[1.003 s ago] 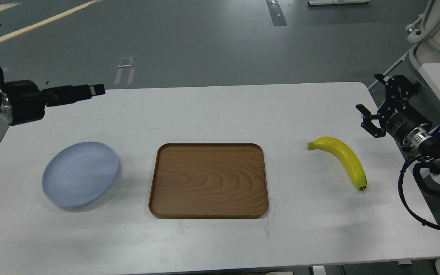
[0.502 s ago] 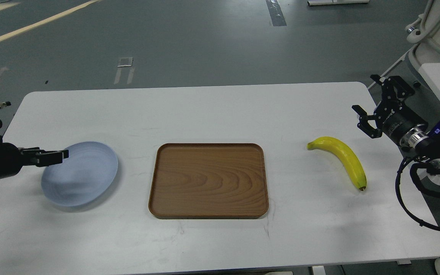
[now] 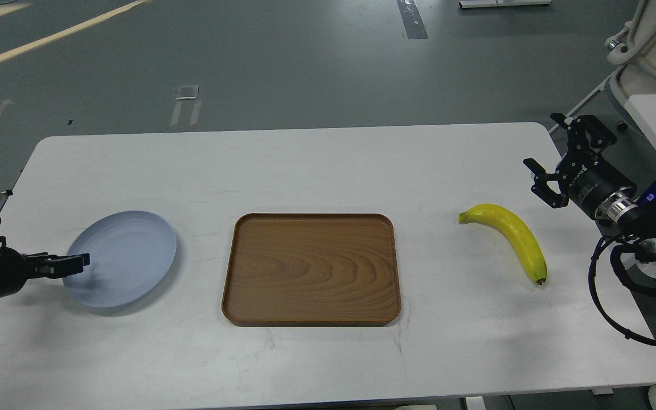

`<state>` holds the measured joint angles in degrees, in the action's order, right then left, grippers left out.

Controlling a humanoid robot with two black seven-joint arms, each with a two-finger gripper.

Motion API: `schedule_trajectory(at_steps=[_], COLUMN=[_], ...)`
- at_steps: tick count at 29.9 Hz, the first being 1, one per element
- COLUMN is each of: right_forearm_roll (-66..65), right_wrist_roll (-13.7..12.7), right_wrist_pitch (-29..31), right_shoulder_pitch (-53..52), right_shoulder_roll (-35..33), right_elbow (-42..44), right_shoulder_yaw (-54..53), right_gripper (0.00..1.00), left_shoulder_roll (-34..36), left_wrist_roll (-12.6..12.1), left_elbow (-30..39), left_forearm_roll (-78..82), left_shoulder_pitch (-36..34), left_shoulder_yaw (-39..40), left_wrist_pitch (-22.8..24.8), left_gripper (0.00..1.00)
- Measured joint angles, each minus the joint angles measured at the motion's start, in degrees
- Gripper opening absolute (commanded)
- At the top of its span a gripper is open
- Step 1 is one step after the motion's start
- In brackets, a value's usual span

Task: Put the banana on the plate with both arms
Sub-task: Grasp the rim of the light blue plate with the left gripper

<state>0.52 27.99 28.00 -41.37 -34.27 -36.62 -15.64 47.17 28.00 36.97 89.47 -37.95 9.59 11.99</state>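
The yellow banana (image 3: 511,234) lies on the white table at the right, greenish stem end towards the tray and dark tip towards me. The pale blue-grey plate (image 3: 126,253) sits at the left. My left gripper (image 3: 74,263) is low at the plate's left rim, its fingers reaching over the edge; seen side-on, its two fingers cannot be told apart. My right gripper (image 3: 551,152) is open and empty, above the table's right edge, to the right of and behind the banana and apart from it.
A rectangular brown wood-grain tray (image 3: 312,316) lies in the middle between plate and banana. The white table (image 3: 328,165) ends close behind my right gripper. A white machine base (image 3: 652,40) stands at the far right.
My left arm has come down from high at the far left to the plate's left rim. My right gripper has stayed about where it was. Banana and tray have not moved.
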Motion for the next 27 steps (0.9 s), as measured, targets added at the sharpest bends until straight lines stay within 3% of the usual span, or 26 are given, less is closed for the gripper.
schedule_trajectory(at_steps=[4,5,6,21,27], right_forearm_roll=[0.0,0.0,0.0,0.0,0.0], right_wrist_roll=[0.0,0.0,0.0,0.0,0.0], right_wrist_pitch=[0.0,0.0,0.0,0.0,0.0], right_shoulder_pitch=[0.1,0.1,0.1,-0.2,-0.3], right_shoulder_roll=[0.1,0.1,0.1,0.1,-0.1], right_elbow=[0.0,0.0,0.0,0.1,0.1], right_shoulder_yaw=[0.0,0.0,0.0,0.0,0.0], right_gripper=[1.00,1.00,1.00,1.00,1.00], left_shoulder_roll=[-0.1,-0.1,-0.1,-0.1,0.5], left_wrist_roll=[0.0,0.0,0.0,0.0,0.0], left_elbow=[-0.1,-0.1,-0.1,0.5,4.3], left_forearm_roll=[-0.9,-1.2,-1.4,-1.7,-4.2], left_shoulder_pitch=[0.1,0.1,0.2,-0.8,-5.6], left_shoulder_yaw=[0.1,0.1,0.1,0.1,0.1], left_wrist_pitch=[0.0,0.0,0.0,0.1,2.0], left_gripper=[0.21,0.06,0.00,0.00,0.00])
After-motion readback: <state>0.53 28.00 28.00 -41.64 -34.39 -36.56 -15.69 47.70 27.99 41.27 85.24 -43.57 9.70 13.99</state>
